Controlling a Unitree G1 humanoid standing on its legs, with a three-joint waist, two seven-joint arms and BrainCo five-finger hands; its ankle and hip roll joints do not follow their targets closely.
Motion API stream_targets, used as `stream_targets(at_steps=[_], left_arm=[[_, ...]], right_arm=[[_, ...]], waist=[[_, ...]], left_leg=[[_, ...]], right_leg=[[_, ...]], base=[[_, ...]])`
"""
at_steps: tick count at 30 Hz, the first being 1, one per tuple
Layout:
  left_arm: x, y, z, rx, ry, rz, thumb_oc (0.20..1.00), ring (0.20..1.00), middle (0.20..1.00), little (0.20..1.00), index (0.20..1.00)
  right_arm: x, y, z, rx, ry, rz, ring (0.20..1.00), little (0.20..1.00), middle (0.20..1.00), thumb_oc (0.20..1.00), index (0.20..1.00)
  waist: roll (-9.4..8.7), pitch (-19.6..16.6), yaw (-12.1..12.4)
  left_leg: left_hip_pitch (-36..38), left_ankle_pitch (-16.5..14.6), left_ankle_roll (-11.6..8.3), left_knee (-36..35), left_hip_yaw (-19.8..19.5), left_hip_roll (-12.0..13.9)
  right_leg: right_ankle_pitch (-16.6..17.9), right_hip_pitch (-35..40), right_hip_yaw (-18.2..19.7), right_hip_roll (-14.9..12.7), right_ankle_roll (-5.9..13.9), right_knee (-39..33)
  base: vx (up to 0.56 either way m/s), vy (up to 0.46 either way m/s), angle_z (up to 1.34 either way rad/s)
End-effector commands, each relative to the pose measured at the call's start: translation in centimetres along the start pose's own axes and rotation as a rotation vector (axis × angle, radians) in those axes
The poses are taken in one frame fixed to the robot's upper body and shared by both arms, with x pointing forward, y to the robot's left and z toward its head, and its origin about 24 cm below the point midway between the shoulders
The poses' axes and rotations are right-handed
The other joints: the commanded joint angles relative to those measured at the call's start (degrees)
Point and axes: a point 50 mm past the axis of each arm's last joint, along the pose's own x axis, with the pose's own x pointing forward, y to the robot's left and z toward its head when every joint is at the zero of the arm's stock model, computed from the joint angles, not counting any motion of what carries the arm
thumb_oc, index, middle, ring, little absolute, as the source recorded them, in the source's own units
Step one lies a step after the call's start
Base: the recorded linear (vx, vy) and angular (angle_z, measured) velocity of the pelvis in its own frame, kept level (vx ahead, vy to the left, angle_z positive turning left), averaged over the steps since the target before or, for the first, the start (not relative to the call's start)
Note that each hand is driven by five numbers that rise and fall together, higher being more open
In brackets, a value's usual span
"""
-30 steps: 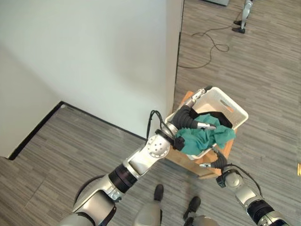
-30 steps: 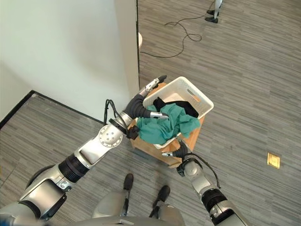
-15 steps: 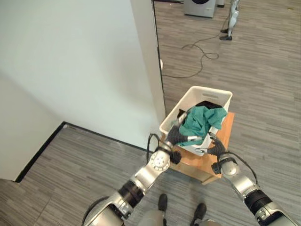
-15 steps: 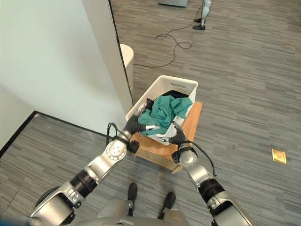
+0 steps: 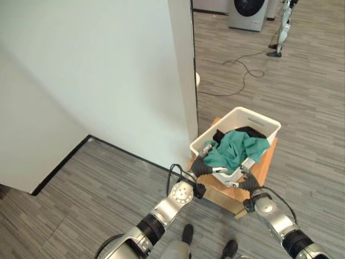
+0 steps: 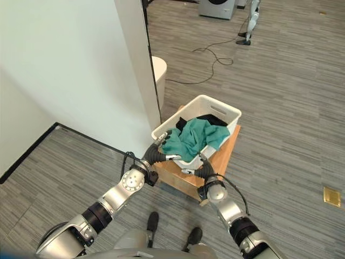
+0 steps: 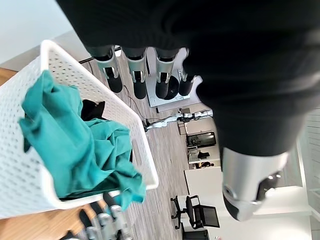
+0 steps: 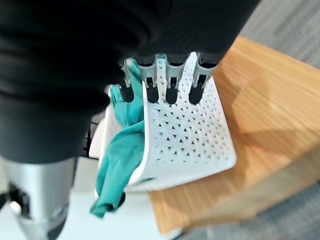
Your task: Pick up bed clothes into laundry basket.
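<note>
Teal bed clothes point(image 6: 193, 139) already lie heaped in the white laundry basket point(image 6: 222, 109) on the low wooden desk point(image 6: 223, 156), one fold draped over the near rim. Both hands sit beside the basket's near end — left hand point(image 5: 206, 164) and right hand point(image 5: 240, 178) with fingers straight, holding nothing. To finish well, I would tuck the hanging fold inside the rim — gently, so the light basket does not slide.

Black cloth point(image 5: 245, 131) mostly buried under teal cloth point(image 5: 234, 148) in the laundry basket point(image 5: 266, 123). Washing machine point(image 5: 248, 12) far off, cut by the top edge. Round white bin point(image 6: 159, 75) half hidden behind the wall corner. Desk point(image 5: 263, 167) top largely covered by the basket.
</note>
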Motion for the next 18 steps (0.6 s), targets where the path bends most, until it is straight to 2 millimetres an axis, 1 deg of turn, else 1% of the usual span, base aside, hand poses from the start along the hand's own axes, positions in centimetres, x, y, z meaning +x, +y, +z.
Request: stream_targets(at_steps=[1, 2, 3, 4, 5, 6, 10, 12, 14, 15, 16, 17, 18], left_arm=[[1.3, -2.3, 1.7, -0.019, -0.078, -0.102, 1.0, 1.0, 1.0, 1.0, 1.0], [1.3, -2.2, 1.6, -0.03, -0.076, -0.103, 1.0, 1.0, 1.0, 1.0, 1.0], [1.3, -2.2, 1.6, -0.03, -0.076, -0.103, 1.0, 1.0, 1.0, 1.0, 1.0], [1.0, -2.3, 1.4, -0.045, -0.07, -0.114, 1.0, 1.0, 1.0, 1.0, 1.0], [1.0, -2.3, 1.4, -0.045, -0.07, -0.115, 1.0, 1.0, 1.0, 1.0, 1.0], [0.6, -2.8, 0.7, -0.052, -0.043, -0.129, 1.0, 1.0, 1.0, 1.0, 1.0], [0.5, -3.6, -0.5, -0.071, 0.015, -0.147, 1.0, 1.0, 1.0, 1.0, 1.0], [0.4, -3.7, -0.9, -0.071, 0.029, -0.147, 1.0, 1.0, 1.0, 1.0, 1.0], [0.3, -3.8, -1.1, -0.075, 0.038, -0.149, 1.0, 1.0, 1.0, 1.0, 1.0], [0.3, -3.8, -1.0, -0.078, 0.032, -0.143, 1.0, 1.0, 1.0, 1.0, 1.0], [0.3, -3.8, -0.8, -0.075, 0.024, -0.136, 1.0, 1.0, 1.0, 1.0, 1.0], [0.4, -3.6, -0.6, -0.066, 0.011, -0.113, 1.0, 1.0, 1.0, 1.0, 1.0], [0.4, -3.2, -0.7, -0.055, 0.011, -0.09, 1.0, 1.0, 1.0, 1.0, 1.0]], right_arm=[[0.4, 8.3, 8.9, 0.13, -0.364, 0.343, 1.0, 1.0, 1.0, 1.0, 1.0], [0.3, 8.7, 9.0, 0.127, -0.361, 0.369, 1.0, 1.0, 1.0, 1.0, 1.0], [0.3, 8.7, 9.0, 0.127, -0.361, 0.369, 1.0, 1.0, 1.0, 1.0, 1.0], [-0.4, 9.1, 8.4, 0.216, -0.343, 0.44, 1.0, 1.0, 1.0, 1.0, 1.0], [-0.4, 9.0, 8.4, 0.216, -0.343, 0.439, 1.0, 1.0, 1.0, 1.0, 1.0], [-0.7, 9.8, 6.5, 0.277, -0.259, 0.477, 1.0, 1.0, 1.0, 1.0, 1.0], [-0.9, 11.5, 3.0, 0.387, -0.062, 0.516, 1.0, 1.0, 1.0, 1.0, 1.0], [-0.7, 11.6, 2.4, 0.362, -0.03, 0.526, 1.0, 1.0, 1.0, 1.0, 1.0], [-0.6, 11.3, 2.5, 0.345, -0.038, 0.533, 1.0, 1.0, 1.0, 1.0, 1.0], [-0.6, 11.1, 2.7, 0.336, -0.055, 0.532, 1.0, 1.0, 1.0, 1.0, 1.0], [-0.5, 10.9, 3.0, 0.325, -0.07, 0.524, 1.0, 1.0, 1.0, 1.0, 1.0], [-0.2, 10.8, 3.8, 0.301, -0.103, 0.522, 1.0, 1.0, 1.0, 1.0, 1.0], [-0.1, 11.0, 4.4, 0.269, -0.128, 0.528, 1.0, 1.0, 1.0, 1.0, 1.0]], waist=[[-2.11, -0.53, 5.91], [-1.9, -0.29, 6.21], [-1.9, -0.29, 6.21], [-1.63, -0.17, 6.35], [-1.59, -0.28, 6.27], [-1.31, -0.19, 6.22], [-0.75, 0.36, 6.28], [-0.56, 0.61, 6.36], [-0.49, 0.73, 6.25], [-0.48, 1.39, 6.36], [-0.52, 2.21, 6.31], [-0.78, 2.77, 6.17], [-1.31, 2.57, 5.7]], left_leg=[[-0.98, 0.41, -3.12, -1.11, 1.71, 1.13], [-0.3, 0.38, -3.29, -1.11, 1.9, 1.34], [-0.3, 0.38, -3.29, -1.11, 1.9, 1.34], [0.23, 0.79, -3.53, -1.11, 2.04, 1.67], [0.01, 0.98, -3.43, -1.11, 1.94, 1.59], [0.43, 1.45, -3.65, -1.11, 2.4, 2.09], [0.94, 2.23, -3.8, -0.71, 3.38, 2.8], [0.9, 2.12, -3.52, -0.54, 3.62, 2.67], [0.95, 2.25, -3.55, -0.45, 4.3, 2.8], [0.67, 2.54, -3.87, 0.04, 5.23, 3.09], [-0.42, 3.05, -4.05, 1.12, 7.4, 3.66], [-1.38, 3.26, -3.5, 2.25, 13.54, 5.49], [-0.5, 2.16, -2.57, 2.54, 20.5, 7.79]], right_leg=[[-7.65, 5.44, 0.36, -3.57, 3.62, 0.96], [-7.98, 6.07, 0.56, -3.39, 3.43, 0.96], [-7.98, 6.07, 0.56, -3.39, 3.43, 0.96], [-8.2, 6.6, 0.45, -3.24, 3.24, 0.96], [-8.02, 6.44, 0.34, -3.28, 3.29, 0.96], [-8.34, 6.86, 0.27, -3.06, 3.02, 0.96], [-8.6, 7.11, 0.53, -2.75, 2.82, 0.96], [-8.48, 6.89, 0.99, -2.74, 2.75, 0.96], [-8.47, 6.81, 1.15, -2.73, 2.64, 0.96], [-8.52, 6.98, 0.83, -2.85, 2.52, 0.96], [-8.37, 7.04, -0.4, -3.35, 2.48, 0.96], [-7.92, 6.83, -3.07, -4.23, 2.6, 0.96], [-8.44, 6.9, -4.97, -4.71, 2.93, 0.96]], base=[[-0.02, -0.056, 0.16], [-0.01, -0.04, 0.1], [-0.03, -0.071, 0.04], [-0.04, -0.037, -0.01], [-0.06, -0.072, 0.12], [-0.04, -0.04, 0.18], [-0.05, -0.057, 0.08], [-0.05, -0.033, -0.06], [-0.04, -0.035, -0.11], [-0.11, -0.025, -0.05], [-0.18, -0.016, 0.05], [-0.15, -0.041, 0.27], [-0.18, -0.05, 0.6]])
